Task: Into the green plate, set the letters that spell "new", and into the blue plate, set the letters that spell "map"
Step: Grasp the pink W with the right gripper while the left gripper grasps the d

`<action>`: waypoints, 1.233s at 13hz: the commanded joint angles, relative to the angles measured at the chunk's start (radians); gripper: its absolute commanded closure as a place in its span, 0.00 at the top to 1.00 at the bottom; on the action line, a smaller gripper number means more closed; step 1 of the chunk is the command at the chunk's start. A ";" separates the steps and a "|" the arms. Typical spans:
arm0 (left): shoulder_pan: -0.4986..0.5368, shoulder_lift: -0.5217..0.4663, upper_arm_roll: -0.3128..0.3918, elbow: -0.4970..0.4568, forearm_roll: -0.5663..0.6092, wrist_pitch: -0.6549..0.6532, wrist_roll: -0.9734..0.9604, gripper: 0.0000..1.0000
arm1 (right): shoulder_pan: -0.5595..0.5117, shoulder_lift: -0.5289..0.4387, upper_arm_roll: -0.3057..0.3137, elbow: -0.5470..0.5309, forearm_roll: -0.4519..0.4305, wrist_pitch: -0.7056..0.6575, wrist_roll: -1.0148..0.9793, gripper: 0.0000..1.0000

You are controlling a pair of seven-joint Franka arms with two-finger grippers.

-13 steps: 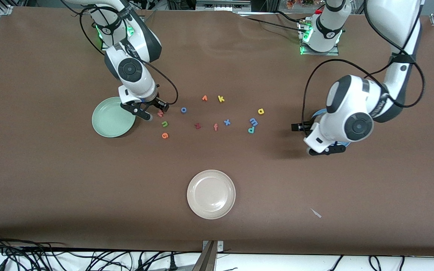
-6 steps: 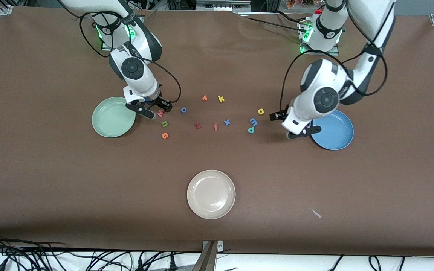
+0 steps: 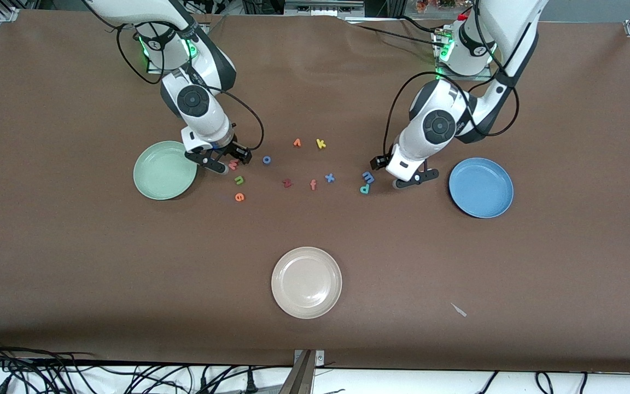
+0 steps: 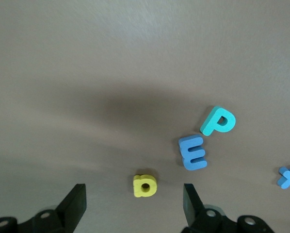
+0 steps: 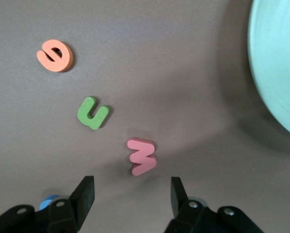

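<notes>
While both plates sit empty, left tool [image 4: 135, 206], spread, straddles yellow "a" [image 4: 145, 186] on the bench; right tool [image 5: 130, 196], also spread, lines up on pink "w" [image 5: 142, 156] beside the green plate [image 3: 151, 180].

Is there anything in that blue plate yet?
Empty. The blue plate shows only bare blue surface in the front view; the blue "m", teal "p" and yellow "a" lie on the table.

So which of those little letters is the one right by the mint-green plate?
Start at the green plate. Just beside its rim, toward the middle of the table, the right gripper hangs over a pinkish-red w. The green n and orange e lie nearer the front camera.
</notes>
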 commanded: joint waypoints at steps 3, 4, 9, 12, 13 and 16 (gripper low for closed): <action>-0.032 0.053 0.004 0.003 -0.014 0.029 -0.039 0.74 | 0.018 0.004 -0.008 -0.007 -0.027 0.015 0.022 0.71; -0.034 0.058 0.003 0.002 -0.014 0.028 -0.039 0.72 | 0.018 0.004 -0.008 -0.007 -0.028 0.015 0.022 0.70; -0.043 0.088 0.006 0.005 -0.014 0.029 -0.041 0.63 | 0.018 0.014 -0.013 -0.007 -0.041 0.020 0.022 0.69; -0.045 0.094 0.007 0.009 -0.014 0.028 -0.041 0.55 | 0.019 0.030 -0.045 -0.007 -0.103 0.037 0.022 0.69; -0.045 0.096 0.006 0.009 -0.014 0.028 -0.041 0.52 | 0.019 0.045 -0.046 -0.007 -0.107 0.060 0.024 0.69; -0.048 0.096 0.006 0.008 -0.013 0.028 -0.044 0.41 | 0.019 0.070 -0.059 -0.007 -0.107 0.126 0.025 0.62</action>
